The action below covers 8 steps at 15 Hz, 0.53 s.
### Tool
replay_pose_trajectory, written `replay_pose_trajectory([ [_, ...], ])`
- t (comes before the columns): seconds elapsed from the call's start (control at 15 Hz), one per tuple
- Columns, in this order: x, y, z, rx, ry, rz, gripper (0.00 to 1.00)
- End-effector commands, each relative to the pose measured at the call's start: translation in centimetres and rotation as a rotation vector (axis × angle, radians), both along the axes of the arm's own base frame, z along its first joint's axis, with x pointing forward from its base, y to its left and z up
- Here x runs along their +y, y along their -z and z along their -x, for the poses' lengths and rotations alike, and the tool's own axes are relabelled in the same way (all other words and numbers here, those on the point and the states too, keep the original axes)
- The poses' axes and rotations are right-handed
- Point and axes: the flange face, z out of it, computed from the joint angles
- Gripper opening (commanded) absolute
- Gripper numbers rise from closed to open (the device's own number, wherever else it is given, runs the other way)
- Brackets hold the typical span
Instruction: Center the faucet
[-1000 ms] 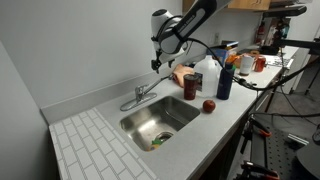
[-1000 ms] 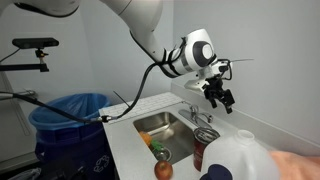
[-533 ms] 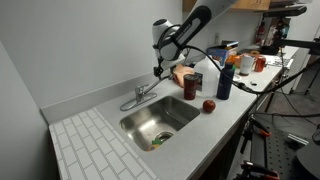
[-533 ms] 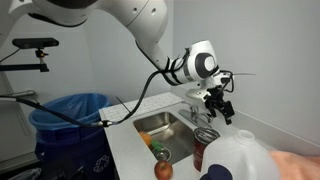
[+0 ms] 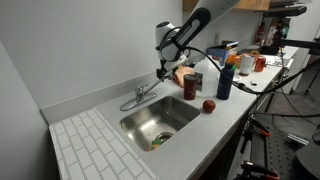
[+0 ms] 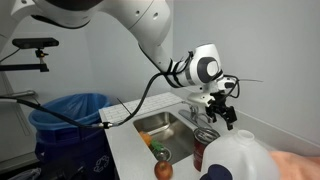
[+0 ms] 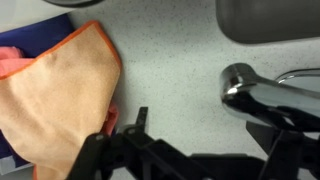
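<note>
Over the pale tabletop [image 5: 92,105] behind the sink [image 5: 165,113], the wide-open, empty end effector [image 5: 163,70] hovers near the faucet [image 5: 139,96], apparently approaching; next it must lower beside the spout.

Both exterior views are evenly and softly lit, with only faint shadows cast. In an exterior view, the white plastic jug [image 6: 245,160] at lower right is rendered out of focus. In the wrist view, glare is seen on the shiny chrome faucet [image 7: 250,90].
</note>
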Motion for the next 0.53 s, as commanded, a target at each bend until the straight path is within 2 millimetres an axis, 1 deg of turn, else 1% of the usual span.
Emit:
replay_pose_trajectory([
  [0.0, 0.9, -1.2, 1.2, 0.036, -0.074, -0.095, 1.00],
  [0.2, 1.8, -1.9, 1.8, 0.067, -0.128, -0.138, 1.00],
  [0.47, 2.3, -2.3, 2.9, 0.121, -0.192, -0.183, 1.00],
])
